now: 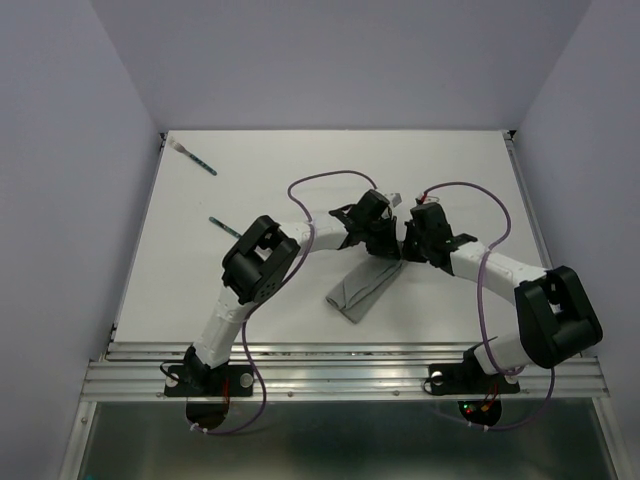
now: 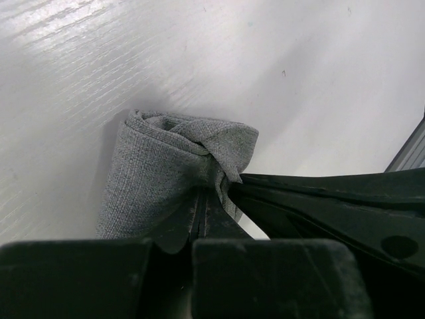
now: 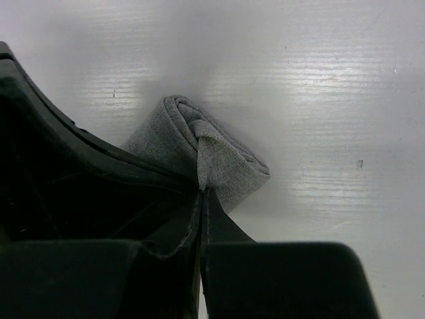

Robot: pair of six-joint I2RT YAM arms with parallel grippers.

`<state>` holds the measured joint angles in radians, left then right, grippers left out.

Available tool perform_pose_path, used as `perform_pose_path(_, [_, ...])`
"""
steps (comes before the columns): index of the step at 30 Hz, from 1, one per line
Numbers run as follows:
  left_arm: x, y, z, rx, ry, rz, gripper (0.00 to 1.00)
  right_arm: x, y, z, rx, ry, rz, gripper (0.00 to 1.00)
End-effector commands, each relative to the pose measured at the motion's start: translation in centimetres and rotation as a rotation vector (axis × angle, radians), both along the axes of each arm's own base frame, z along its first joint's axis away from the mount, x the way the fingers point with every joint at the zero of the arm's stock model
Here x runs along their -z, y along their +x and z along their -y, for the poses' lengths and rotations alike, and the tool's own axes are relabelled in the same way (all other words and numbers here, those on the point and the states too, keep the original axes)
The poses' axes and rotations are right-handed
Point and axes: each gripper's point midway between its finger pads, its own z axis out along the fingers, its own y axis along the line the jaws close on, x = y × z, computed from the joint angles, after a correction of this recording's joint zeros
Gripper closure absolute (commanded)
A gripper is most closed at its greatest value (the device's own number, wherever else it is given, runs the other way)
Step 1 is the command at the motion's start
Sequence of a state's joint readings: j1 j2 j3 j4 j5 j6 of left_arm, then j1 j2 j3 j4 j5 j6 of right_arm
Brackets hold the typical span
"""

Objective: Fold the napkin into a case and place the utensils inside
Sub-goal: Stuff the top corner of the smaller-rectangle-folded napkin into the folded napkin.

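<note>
Near the middle of the flat white counter (image 1: 460,180), the plain grey soft cloth napkin (image 1: 362,288) lies folded into a narrow strip. My black left claw (image 2: 209,193) and black right claw (image 3: 201,189) each pinch its far end, side by side. I'd carry both in step and low, so the layers don't slip. The slim teal-handled utensils (image 1: 196,159) lie well apart, far left.

My white tubular arm links (image 1: 222,318) join bulky matte-black motor housings (image 1: 258,262); thin purple cables (image 1: 322,181) loop alongside; my flat fingers (image 2: 219,226) are black plastic.
</note>
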<state>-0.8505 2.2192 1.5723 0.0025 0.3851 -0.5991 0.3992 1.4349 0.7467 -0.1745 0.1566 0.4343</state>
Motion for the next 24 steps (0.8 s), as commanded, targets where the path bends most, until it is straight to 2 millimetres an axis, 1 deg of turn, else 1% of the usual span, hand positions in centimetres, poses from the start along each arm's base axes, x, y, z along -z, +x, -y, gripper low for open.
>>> perform_pose_path(1, [-2.0, -0.3, 1.9, 0.047, -0.069, 0.019, 1.0, -3.0, 1.4, -0.7, 0.001, 0.055, 0.092, 0.99])
perform_pose_path(5, [-1.3, -0.5, 2.3, 0.055, -0.069, 0.001, 1.0, -3.5, 1.4, -1.0, -0.011, 0.073, 0.103, 0.99])
perform_pose_path(9, [-1.0, -0.4, 2.5, 0.048, -0.065, -0.001, 1.0, -3.7, 1.2, -1.3, -0.025, 0.083, 0.101, 0.99])
perform_pose_path(11, [-1.0, -0.3, 2.7, 0.041, -0.066, -0.001, 1.0, -3.5, 1.2, -1.3, -0.026, 0.082, 0.097, 0.99])
perform_pose_path(13, [-1.2, -0.4, 2.7, 0.039, -0.07, -0.001, 1.0, -2.8, 1.1, -1.2, -0.019, 0.076, 0.082, 0.99])
perform_pose_path(16, [-2.5, -0.5, 2.7, 0.04, -0.088, 0.012, 1.0, -1.5, 0.8, -0.9, -0.015, 0.057, 0.053, 0.99])
perform_pose_path(17, [-3.4, -0.6, 2.5, 0.039, -0.098, 0.022, 1.0, -1.3, 0.7, -0.9, -0.013, 0.057, 0.05, 0.99])
perform_pose_path(19, [-4.3, -0.6, 2.3, 0.038, -0.107, 0.037, 1.0, -0.9, 0.7, -0.8, -0.009, 0.058, 0.047, 0.99])
perform_pose_path(20, [-4.9, -0.8, 2.2, 0.038, -0.113, 0.042, 1.0, -0.9, 0.7, -0.8, -0.009, 0.058, 0.047, 0.99])
perform_pose_path(24, [-5.9, -1.0, 1.9, 0.039, -0.122, 0.051, 1.0, -1.2, 1.0, -1.1, -0.012, 0.064, 0.054, 0.99])
